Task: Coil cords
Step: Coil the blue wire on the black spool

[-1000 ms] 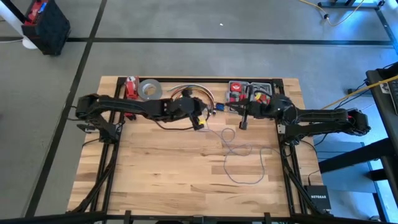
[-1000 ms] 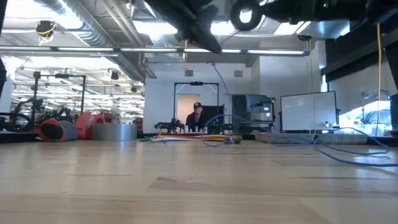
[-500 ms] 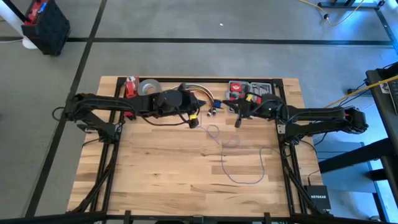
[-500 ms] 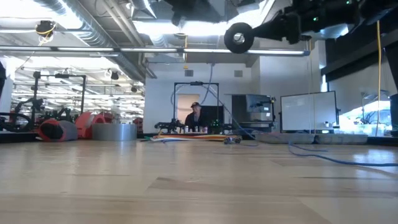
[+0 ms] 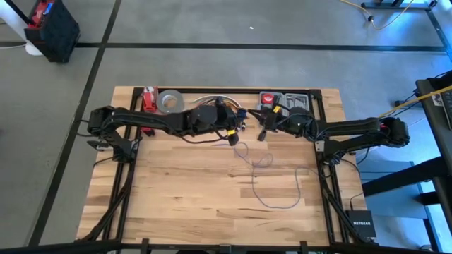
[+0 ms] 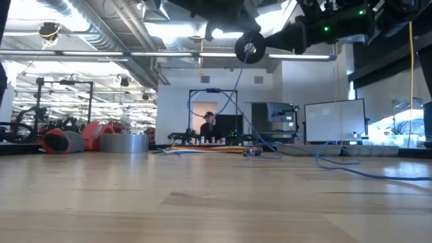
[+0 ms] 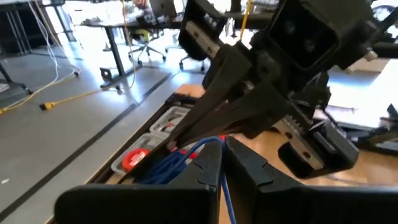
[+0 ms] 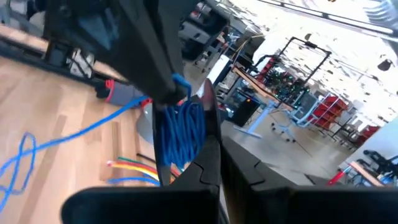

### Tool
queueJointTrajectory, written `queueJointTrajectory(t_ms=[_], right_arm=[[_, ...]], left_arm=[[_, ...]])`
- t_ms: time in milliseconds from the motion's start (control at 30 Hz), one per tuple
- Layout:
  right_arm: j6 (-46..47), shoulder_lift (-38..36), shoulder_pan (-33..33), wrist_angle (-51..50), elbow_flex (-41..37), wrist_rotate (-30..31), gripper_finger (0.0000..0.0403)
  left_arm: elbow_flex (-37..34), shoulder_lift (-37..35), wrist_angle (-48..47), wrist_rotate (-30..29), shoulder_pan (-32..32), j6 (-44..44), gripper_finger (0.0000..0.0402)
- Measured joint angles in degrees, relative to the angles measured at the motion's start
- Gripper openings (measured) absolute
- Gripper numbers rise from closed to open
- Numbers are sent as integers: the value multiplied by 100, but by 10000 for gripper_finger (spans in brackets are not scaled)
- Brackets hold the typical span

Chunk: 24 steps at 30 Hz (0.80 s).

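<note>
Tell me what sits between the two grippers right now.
In both wrist views, only a bunch of the blue cord sits between the left gripper and right gripper, both jaws pinching it above the table.

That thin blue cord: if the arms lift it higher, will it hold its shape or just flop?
Probably flop. The cord lies in loose wandering loops on the table, so it looks limp. It seems light: a strand hangs from the bundle between the left gripper and right gripper. Loose coils might slip undone.
</note>
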Motion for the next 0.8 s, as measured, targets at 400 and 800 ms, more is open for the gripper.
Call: queueJointTrajectory(t_ms=[400,800], right_arm=[[506,7,2,238,-14,423,2],[1056,-4,7,501,10,735,1]], left_arm=[[4,228,663,-7,19,266,10],[2,314,1354,-25,-10,231,11]])
